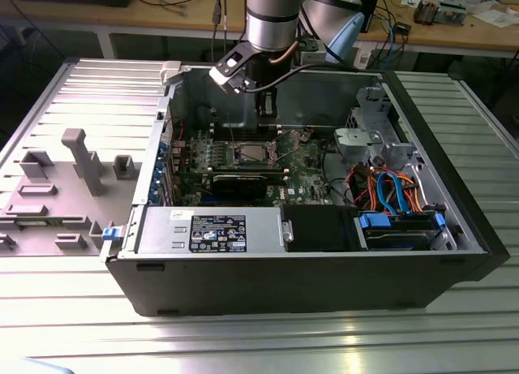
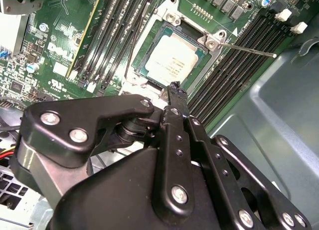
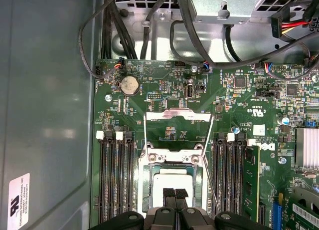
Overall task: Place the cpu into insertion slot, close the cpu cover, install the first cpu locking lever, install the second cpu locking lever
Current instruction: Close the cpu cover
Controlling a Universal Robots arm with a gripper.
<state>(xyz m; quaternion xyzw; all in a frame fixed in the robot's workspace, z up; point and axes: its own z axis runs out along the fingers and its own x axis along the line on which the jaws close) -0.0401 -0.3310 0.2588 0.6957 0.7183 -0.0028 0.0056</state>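
Pincer [image 3: 174, 194] narrow, tips pressed together, holding nothing. It is poised right above the cpu [image 3: 171, 182]; contact not clear. Cpu lies flat in the insertion slot [image 3: 172, 159], silver top up, near the centre of the exterior view. Cpu cover [image 3: 184, 114] is up on its hinge, standing on the exterior view's right of the slot. One locking lever [image 2: 249, 50], a thin rod, sticks out free across the memory slots [image 2: 224, 80]. Slot sits in the green board [image 1: 312, 167] inside the open computer case [image 1: 284, 285]. Same case holds a black graphics card [image 1: 243, 182], a grey power supply [image 1: 211, 232] along the near wall, and blue and orange cables [image 1: 389, 187] at the exterior view's right. Case rests on the ribbed metal bench [image 1: 243, 341].
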